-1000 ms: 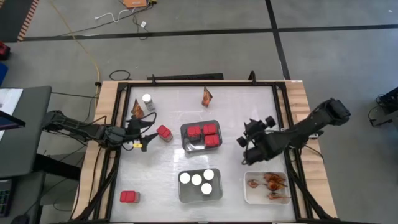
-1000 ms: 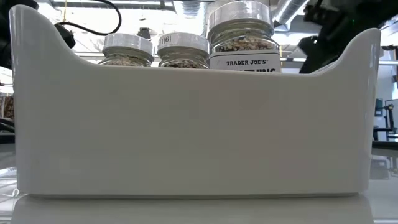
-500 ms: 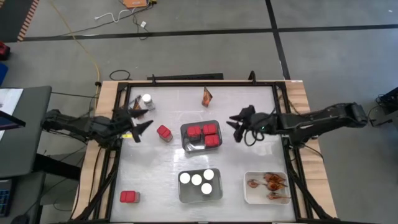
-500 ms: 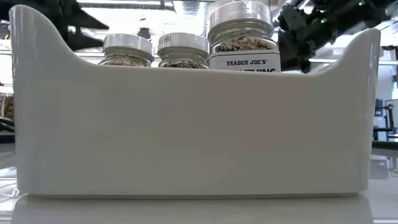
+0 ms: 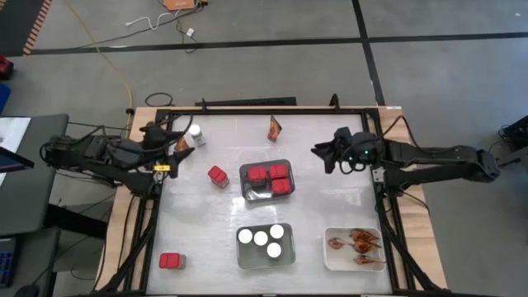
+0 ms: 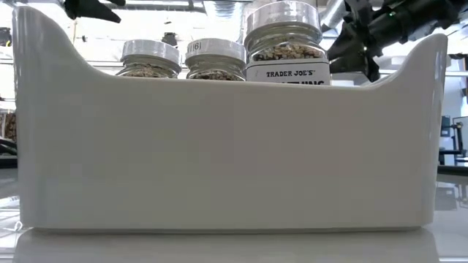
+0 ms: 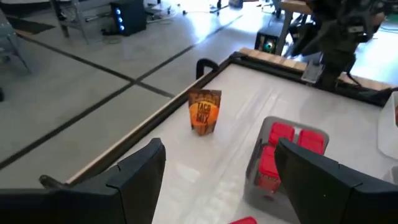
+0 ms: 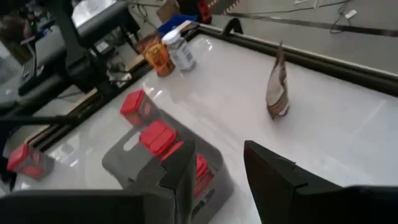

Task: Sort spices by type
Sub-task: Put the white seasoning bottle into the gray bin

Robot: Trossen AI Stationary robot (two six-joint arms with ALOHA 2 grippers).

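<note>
On the white tabletop [image 5: 214,219], the left gripper [image 5: 165,142] (fingers spread, empty) hovers well above the level of a clear white-lidded jar [image 5: 195,133] and a flat orange-brown packet [image 5: 181,145] standing touching, so closing there would touch neither; right gripper [image 5: 326,154], parted, waits well apart.

the whole table [image 5: 264,132] is seen straight down from above. the white tray [image 6: 227,146] is pressed close against the level low camera. the standing packet [image 7: 204,112] and grey tray [image 8: 124,158] are shared by both wrist views, faced from opposite sides.
</note>
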